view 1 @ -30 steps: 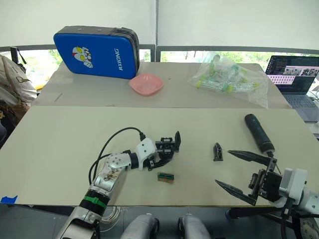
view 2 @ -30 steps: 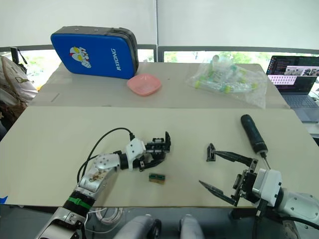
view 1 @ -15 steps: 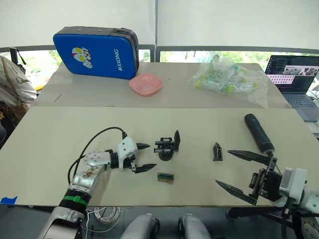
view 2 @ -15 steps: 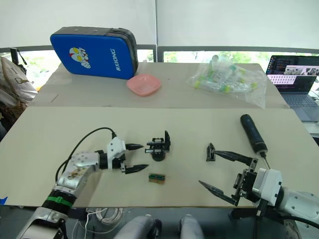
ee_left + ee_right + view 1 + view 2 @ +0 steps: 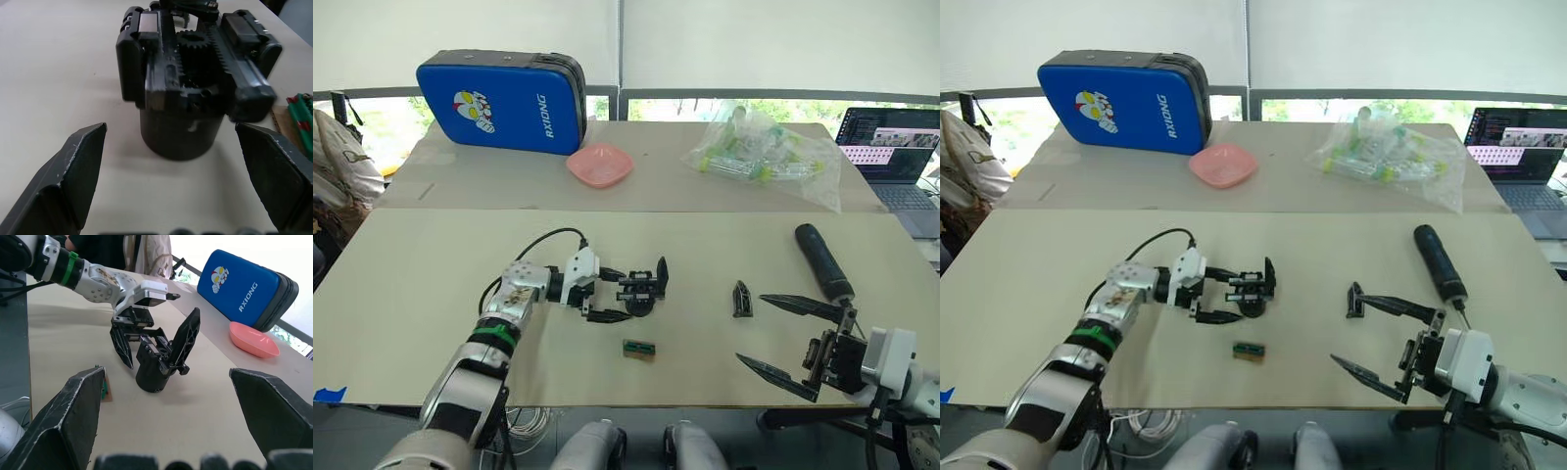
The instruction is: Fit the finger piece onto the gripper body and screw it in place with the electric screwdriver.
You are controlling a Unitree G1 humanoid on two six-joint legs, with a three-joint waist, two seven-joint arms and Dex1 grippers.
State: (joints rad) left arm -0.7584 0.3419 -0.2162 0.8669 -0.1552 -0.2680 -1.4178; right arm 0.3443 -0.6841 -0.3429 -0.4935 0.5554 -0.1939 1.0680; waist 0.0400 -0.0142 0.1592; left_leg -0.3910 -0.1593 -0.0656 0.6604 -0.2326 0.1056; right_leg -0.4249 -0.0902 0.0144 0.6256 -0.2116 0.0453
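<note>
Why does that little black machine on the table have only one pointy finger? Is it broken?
It looks unfinished, not broken. The gripper body stands upright with one finger up; its missing finger piece lies apart on the table. Nothing looks spilled.

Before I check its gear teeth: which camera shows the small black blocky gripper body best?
The left wrist view: the black blocky gripper body sits close, gear and toothed racks plain. The right wrist view shows its side with the upright finger; the eye views show it small.
</note>
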